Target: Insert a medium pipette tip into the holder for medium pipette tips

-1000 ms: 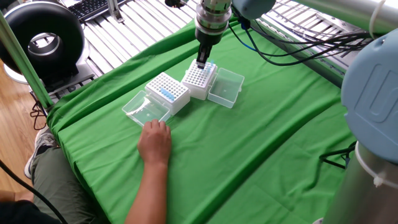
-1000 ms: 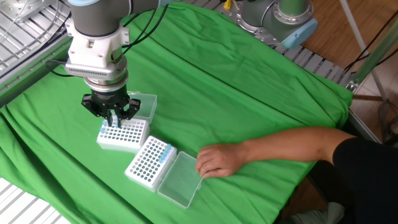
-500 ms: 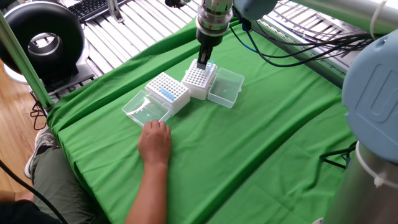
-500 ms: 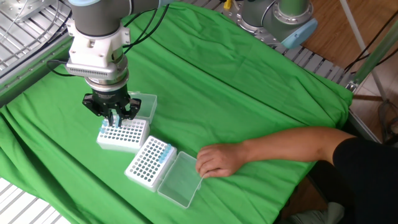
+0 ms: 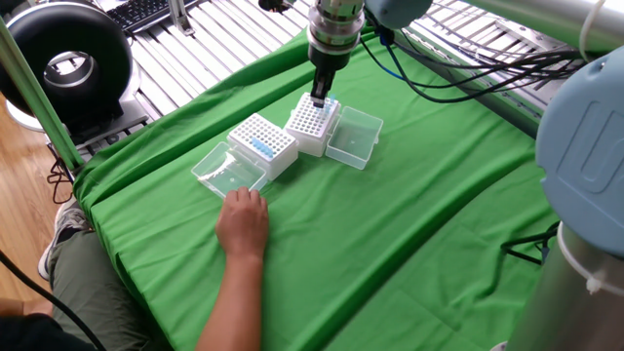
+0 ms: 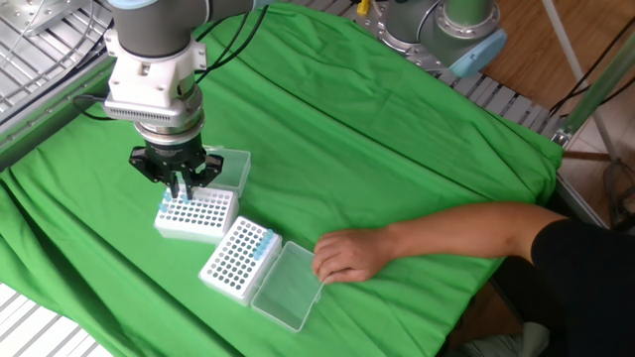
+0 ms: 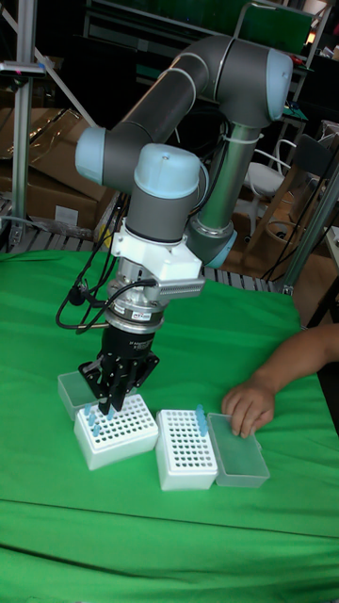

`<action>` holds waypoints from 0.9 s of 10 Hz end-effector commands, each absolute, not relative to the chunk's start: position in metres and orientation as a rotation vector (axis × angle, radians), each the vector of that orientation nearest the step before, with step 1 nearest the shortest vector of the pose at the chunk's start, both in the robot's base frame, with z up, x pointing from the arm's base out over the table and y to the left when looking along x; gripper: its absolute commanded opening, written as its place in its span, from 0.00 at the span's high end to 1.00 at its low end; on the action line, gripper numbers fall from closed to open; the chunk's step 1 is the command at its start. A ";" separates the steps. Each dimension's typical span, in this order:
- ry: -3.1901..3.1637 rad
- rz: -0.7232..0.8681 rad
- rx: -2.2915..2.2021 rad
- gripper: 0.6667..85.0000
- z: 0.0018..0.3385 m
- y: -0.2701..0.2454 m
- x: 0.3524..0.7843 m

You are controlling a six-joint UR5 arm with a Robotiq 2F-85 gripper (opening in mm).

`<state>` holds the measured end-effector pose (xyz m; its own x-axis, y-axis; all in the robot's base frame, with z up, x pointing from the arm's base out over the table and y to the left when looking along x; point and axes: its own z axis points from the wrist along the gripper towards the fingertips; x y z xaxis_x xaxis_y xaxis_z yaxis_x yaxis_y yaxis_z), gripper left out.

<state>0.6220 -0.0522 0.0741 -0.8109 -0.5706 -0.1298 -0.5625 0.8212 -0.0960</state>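
- No text, label, brand, number or sign can be read clearly in any of the three views.
- The robot arm (image 7: pixel 179 122) has small print on its wrist and gripper; both pipette tip racks (image 7: pixel 118 431) (image 7: pixel 188 448) and the green cloth (image 6: pixel 397 139) show no markings.
- The keyboard (image 5: pixel 146 12) keys are too small to read.

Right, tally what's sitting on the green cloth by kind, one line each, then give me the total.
White pipette tip racks: 2, one under the gripper at, one beside it at
Clear plastic lids: 2, at and
Person's hand: 1
Total: 5
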 end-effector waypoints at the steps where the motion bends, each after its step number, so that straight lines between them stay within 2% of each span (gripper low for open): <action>1: 2.844 -0.058 -0.879 0.70 0.074 -0.050 0.624; 9: 2.825 -0.043 -0.871 0.73 0.063 -0.047 0.628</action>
<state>0.6258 -0.0485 0.0662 -0.8082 -0.5692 -0.1510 -0.5622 0.8221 -0.0899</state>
